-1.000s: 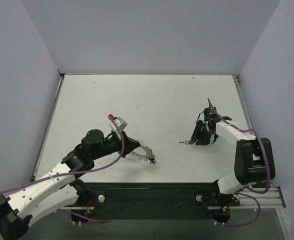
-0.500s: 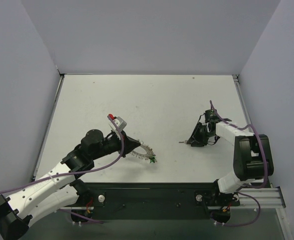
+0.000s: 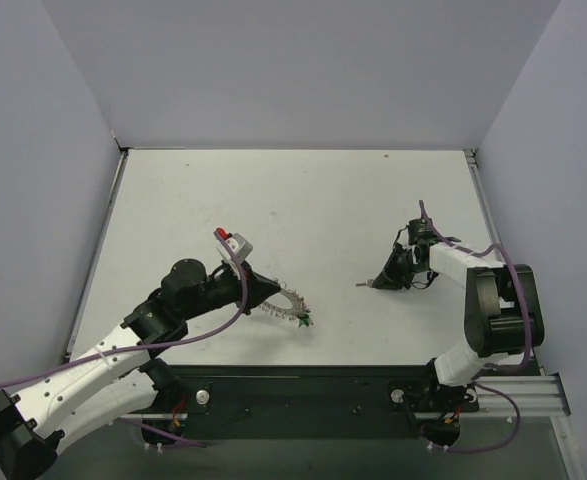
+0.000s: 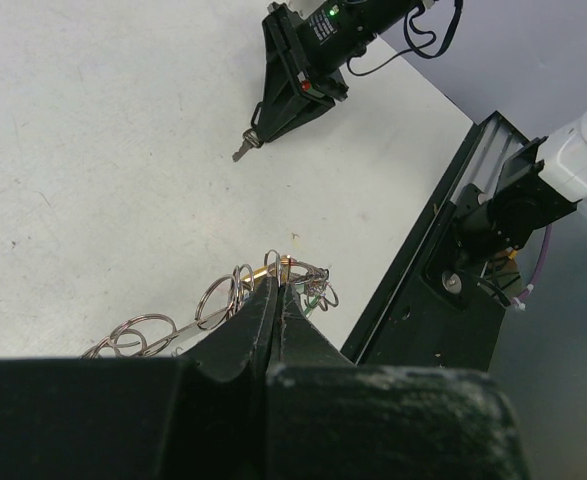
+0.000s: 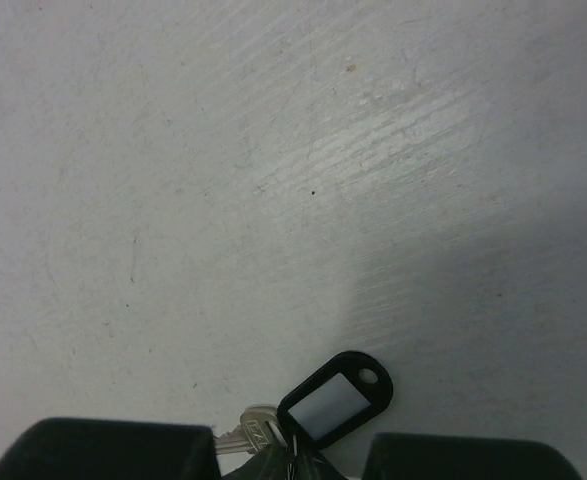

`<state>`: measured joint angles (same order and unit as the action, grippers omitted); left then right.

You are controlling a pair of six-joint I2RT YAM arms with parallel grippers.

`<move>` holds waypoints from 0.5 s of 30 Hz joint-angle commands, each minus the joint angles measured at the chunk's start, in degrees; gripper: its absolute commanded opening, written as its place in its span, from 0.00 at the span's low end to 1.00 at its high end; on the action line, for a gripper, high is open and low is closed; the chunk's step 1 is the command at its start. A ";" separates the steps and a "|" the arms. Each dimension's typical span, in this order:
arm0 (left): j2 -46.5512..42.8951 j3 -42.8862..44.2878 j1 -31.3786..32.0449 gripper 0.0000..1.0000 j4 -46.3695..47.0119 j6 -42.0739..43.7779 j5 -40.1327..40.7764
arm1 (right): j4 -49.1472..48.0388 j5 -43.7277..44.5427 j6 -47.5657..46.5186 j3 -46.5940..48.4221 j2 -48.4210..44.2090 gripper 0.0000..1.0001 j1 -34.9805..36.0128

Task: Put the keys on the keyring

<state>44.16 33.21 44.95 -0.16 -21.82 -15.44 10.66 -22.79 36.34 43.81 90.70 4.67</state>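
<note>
The right gripper (image 3: 376, 284) is clamped on a black-tagged key (image 5: 318, 410), down at the table (image 3: 273, 200) and well apart from the keyring (image 4: 218, 300), which the left gripper (image 4: 276, 292) pinches shut opposite a green charm (image 3: 303, 321). It should carry the key across level and meet the ring's split end squarely. Right arm folded tight, wrist pitched down; left arm stretched long and low.

One keyring (image 3: 281, 312), one black-tagged key (image 5: 256, 428) (silver)
</note>
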 commanded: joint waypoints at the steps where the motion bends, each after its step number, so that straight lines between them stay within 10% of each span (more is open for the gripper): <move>1: -1.53 0.45 0.05 0.00 5.35 -0.41 -0.64 | 0.86 1.52 0.14 -0.66 1.24 0.06 -0.36; 15: -0.48 0.89 -0.04 0.00 5.70 -0.50 -0.73 | 5.68 3.36 -11.01 4.34 -3.42 0.00 3.41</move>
<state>43.94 33.12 44.95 -0.14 -21.85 -15.44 11.92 -20.56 31.35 44.21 89.60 5.32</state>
